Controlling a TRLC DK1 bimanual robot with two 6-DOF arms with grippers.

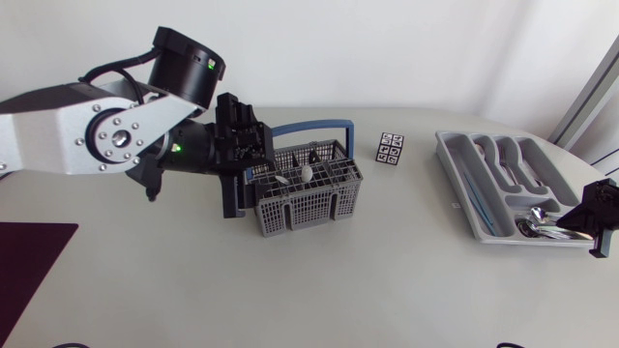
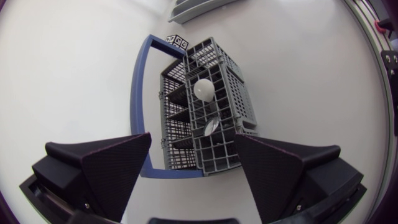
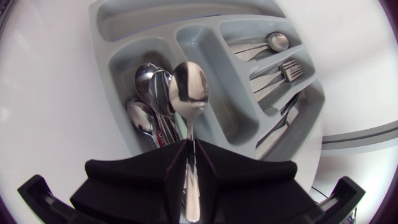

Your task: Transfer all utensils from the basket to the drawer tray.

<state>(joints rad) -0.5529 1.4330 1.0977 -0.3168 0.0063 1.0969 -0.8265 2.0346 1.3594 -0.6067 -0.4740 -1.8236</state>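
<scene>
Progress looks past halfway, in my judgement: the drawer tray at the table's right edge already holds several spoons, forks and what seem to be knives, each kind in its own compartment. The right gripper is clamped on the handle of one more spoon, bowl outward, above the spoon compartment and not yet set down. The basket, towards the table's far edge and well apart from the tray, has at least two pieces left: a white spoon and a metal utensil. The left gripper hangs over the basket with its fingers spread wide, holding nothing. Only the right wrist view shows how the tray is sorted; only the left wrist view looks down into the basket's cells; only the head view takes in both arms together, with a marker cube between basket and tray.
</scene>
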